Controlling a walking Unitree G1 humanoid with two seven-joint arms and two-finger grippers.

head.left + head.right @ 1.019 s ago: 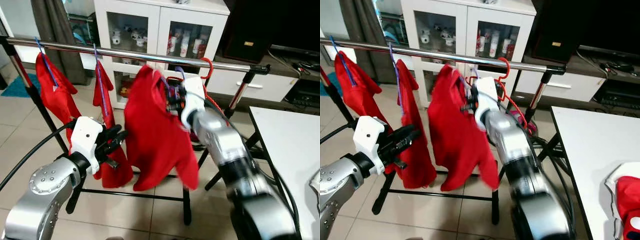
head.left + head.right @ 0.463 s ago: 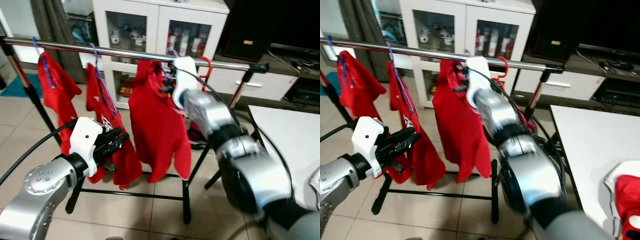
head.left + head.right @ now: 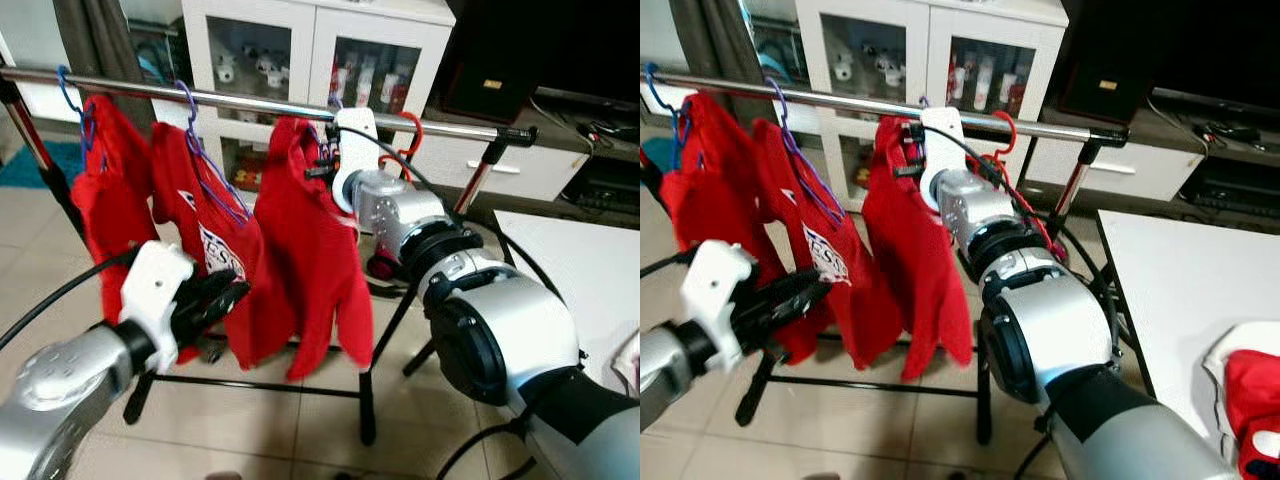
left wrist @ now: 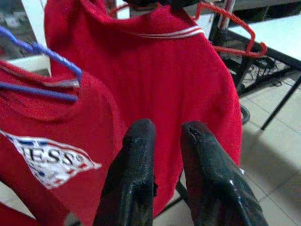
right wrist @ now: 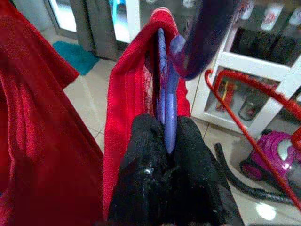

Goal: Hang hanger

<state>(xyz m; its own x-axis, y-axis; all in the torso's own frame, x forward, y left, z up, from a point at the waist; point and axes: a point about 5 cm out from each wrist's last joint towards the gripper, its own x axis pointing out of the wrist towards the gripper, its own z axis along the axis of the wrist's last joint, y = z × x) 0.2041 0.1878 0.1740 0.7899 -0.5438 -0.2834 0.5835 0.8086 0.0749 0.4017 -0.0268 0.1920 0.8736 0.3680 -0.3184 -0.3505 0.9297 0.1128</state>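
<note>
A silver rail (image 3: 250, 103) runs across the clothes rack. My right gripper (image 3: 326, 160) is raised to just under it, shut on the neck of a purple hanger (image 5: 164, 84) that carries a red shirt (image 3: 310, 250). The hanger's hook (image 3: 335, 100) sits at the rail; I cannot tell whether it rests over it. My left gripper (image 3: 222, 295) is low at the left, in front of the hanging shirts. Its fingers (image 4: 136, 141) stand slightly apart with nothing between them.
Two more red shirts (image 3: 205, 240) (image 3: 105, 200) hang on blue hangers to the left. An empty red hanger (image 3: 412, 130) hangs right of my right gripper. A white glass-door cabinet (image 3: 300, 40) stands behind, a white table (image 3: 590, 270) at right. The rack's base bar (image 3: 260, 385) crosses the floor.
My right gripper has shifted the hanger and its shirt a little. The other shirts have swung. My left gripper has hardly moved.
</note>
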